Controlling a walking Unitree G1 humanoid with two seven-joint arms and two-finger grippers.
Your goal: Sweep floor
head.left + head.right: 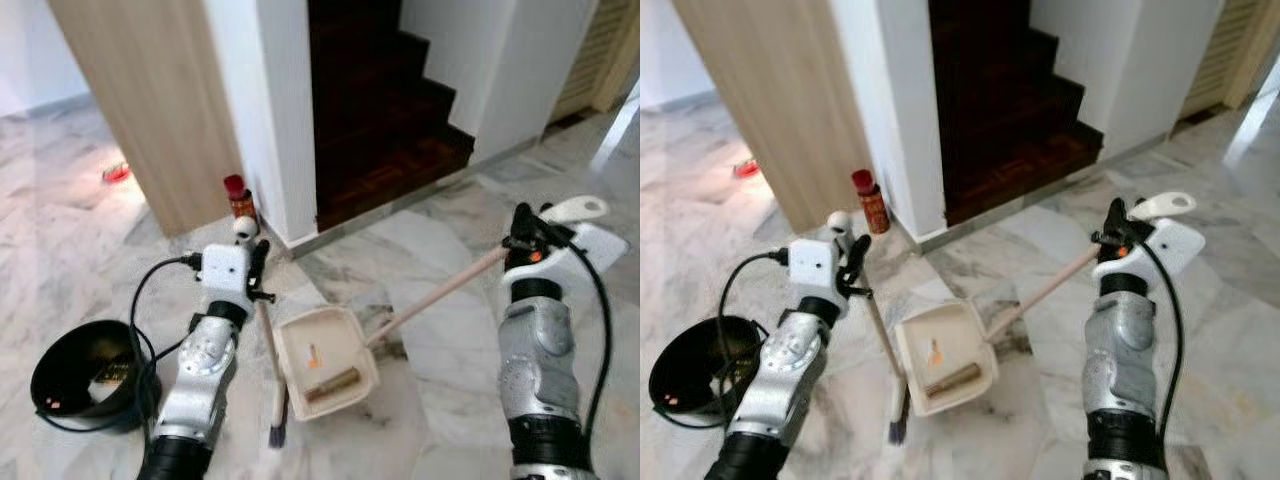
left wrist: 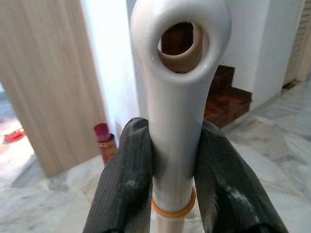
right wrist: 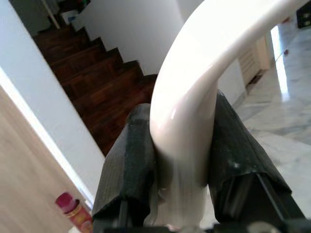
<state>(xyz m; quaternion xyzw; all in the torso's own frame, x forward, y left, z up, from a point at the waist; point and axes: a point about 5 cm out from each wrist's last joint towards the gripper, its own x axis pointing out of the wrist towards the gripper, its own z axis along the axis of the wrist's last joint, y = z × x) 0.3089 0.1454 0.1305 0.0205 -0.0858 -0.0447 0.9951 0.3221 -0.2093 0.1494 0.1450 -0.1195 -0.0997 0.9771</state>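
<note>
The left hand [image 1: 258, 262] is clamped on the white grip at the top of the broom [image 1: 272, 375], its fingers [image 2: 127, 179] pressing either side of the handle just below the hanging hole, so the stick runs steeply down and the dark bristles rest on the marble floor [image 1: 450, 340] just beside the near left edge of the dustpan [image 1: 325, 360]. The right hand [image 1: 522, 240] is closed round the curved white end of the dustpan's long handle, which slants down leftward to the pan; that hold seems meant to keep the pan flat and steady on the floor. Some debris lies in the pan: a small orange scrap and a brownish stick-like piece. A black bucket [image 1: 85, 385] sits on the floor by the left arm, probably for emptying the pan.
</note>
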